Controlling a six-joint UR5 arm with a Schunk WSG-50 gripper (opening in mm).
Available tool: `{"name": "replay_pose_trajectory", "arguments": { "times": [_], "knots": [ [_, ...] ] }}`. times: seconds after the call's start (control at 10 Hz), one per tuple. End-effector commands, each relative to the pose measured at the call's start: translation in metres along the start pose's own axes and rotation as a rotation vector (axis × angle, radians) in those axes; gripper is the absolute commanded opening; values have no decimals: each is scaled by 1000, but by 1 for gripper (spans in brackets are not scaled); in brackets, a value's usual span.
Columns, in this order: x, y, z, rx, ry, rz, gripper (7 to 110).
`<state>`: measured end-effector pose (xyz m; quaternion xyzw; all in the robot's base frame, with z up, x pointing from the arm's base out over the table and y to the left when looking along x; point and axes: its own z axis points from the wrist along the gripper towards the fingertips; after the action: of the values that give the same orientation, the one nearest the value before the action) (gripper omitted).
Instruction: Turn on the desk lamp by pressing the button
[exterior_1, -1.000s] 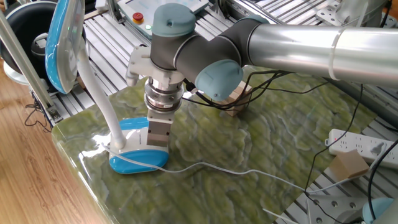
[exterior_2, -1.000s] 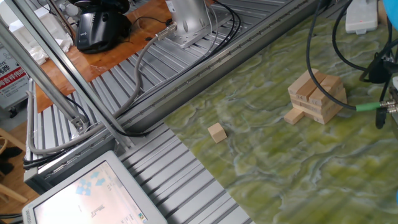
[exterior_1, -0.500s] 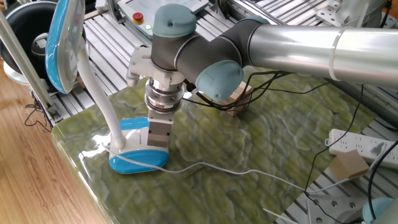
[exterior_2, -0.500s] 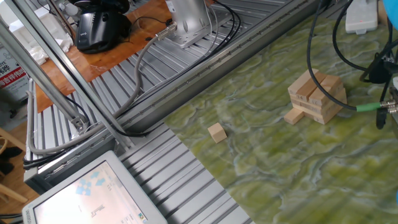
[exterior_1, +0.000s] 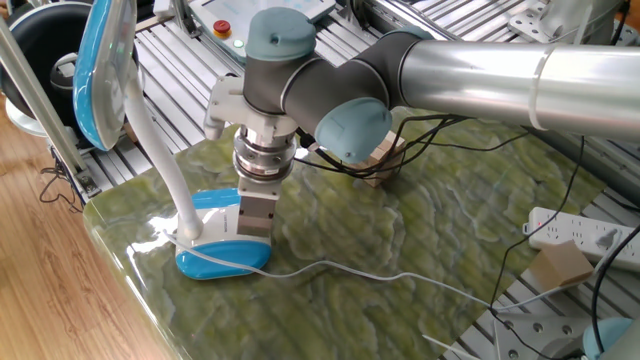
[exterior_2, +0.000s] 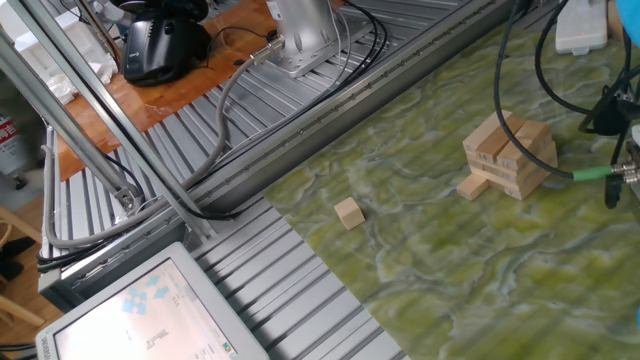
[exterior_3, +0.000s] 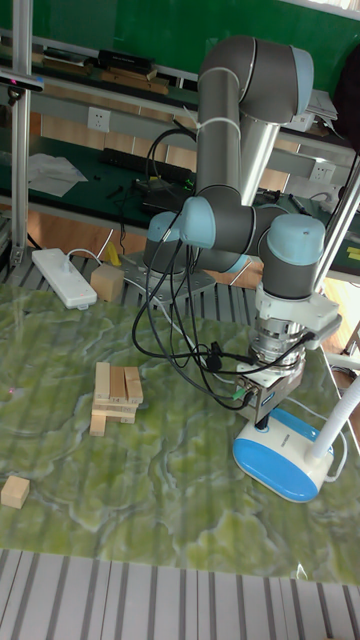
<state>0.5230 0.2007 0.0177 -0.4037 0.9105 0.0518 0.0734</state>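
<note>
no change seen from earlier pictures: gripper (exterior_1: 256, 232) kept pressed down on desk lamp (exterior_1: 222, 246) base near tabletop corner. button hidden; finger gap cannot be told.

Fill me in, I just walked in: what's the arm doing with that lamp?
The arm has its gripper down on the lamp's blue-and-white base, apparently going for the button there. The button itself is hidden under the gripper, so contact can't be confirmed. The lamp head shows no clear glow. A stack of wooden blocks and a loose block sit elsewhere on the table, untouched.
</note>
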Motion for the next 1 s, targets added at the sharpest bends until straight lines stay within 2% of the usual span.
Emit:
{"name": "replay_pose_trajectory", "arguments": {
  "times": [0.0,0.6,0.9],
  "knots": [
    [-2,0,0,-6,-8,10,7],
    [0,-2,4,-1,-7,8,7],
    [14,-8,-6,-20,11,-39,7]
  ]
}}
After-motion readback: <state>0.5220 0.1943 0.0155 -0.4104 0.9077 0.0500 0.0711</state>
